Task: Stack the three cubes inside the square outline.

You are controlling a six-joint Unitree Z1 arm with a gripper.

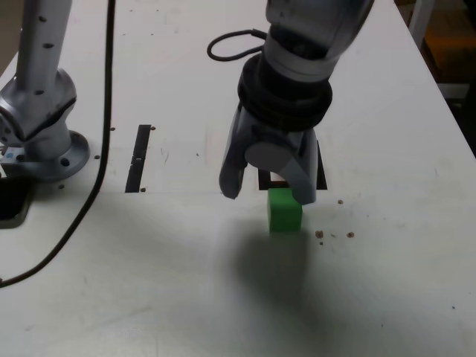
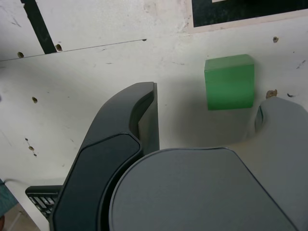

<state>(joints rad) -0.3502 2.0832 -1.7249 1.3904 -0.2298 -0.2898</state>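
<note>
Taking the green cube [image 1: 285, 212] as the landmark, the gripper [image 1: 268, 197] hangs above it and slightly toward the exterior view's left, its jaws spread apart. The cube sits flat on the table [image 1: 149, 290], with a soft shadow [image 1: 269, 260] mostly on its near side and small brown marks [image 1: 350, 235] near it toward the exterior view's right. Just beyond the cube, apart from it in the wrist view, lies the square outline [image 1: 323, 171], partly hidden behind the gripper. Well apart from the cube, toward the exterior view's left, are the straight black strip [image 1: 138, 160], then the dark cable [image 1: 103, 160] and the grey base [image 1: 48, 156].
</note>
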